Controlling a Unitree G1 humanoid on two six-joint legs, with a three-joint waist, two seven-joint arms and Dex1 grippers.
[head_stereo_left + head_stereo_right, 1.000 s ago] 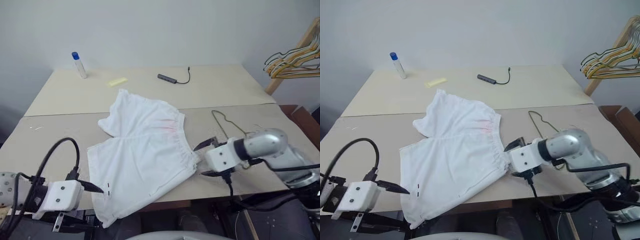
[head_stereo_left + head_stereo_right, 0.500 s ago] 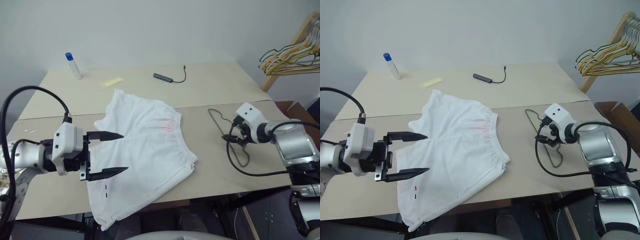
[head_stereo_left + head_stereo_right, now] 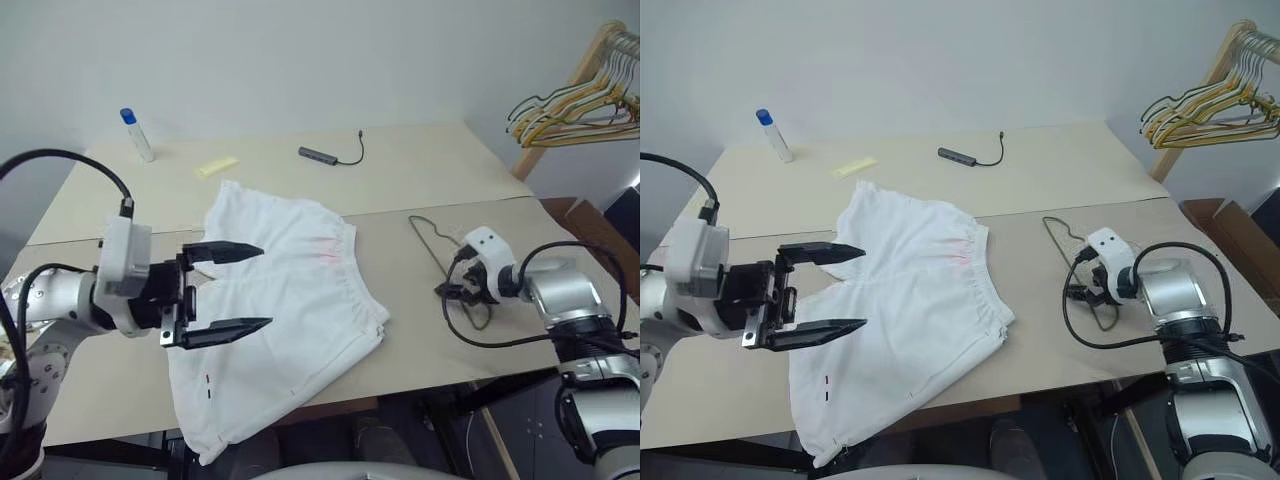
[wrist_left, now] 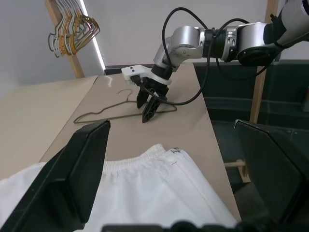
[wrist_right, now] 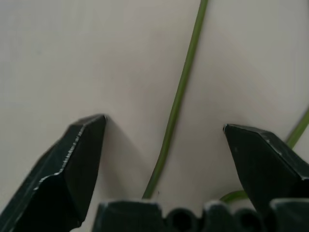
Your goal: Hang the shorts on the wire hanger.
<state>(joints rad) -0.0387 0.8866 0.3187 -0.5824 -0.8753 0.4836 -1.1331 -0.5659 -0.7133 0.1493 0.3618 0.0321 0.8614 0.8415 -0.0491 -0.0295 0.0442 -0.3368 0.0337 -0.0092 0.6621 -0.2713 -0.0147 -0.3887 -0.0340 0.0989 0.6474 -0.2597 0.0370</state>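
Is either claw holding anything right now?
No. The left claw hangs open above the shorts; the right claw is open astride the wire hanger, not yet gripping.

The white thin-fabric shorts (image 3: 285, 310) with a gathered elastic waistband are lying flat and spread on the beige table, faint pink print showing near the waist, tiny dark marks near one hem; the thin olive-grey wire hanger (image 3: 432, 243) is lying flat just beside the waistband, apart from it.
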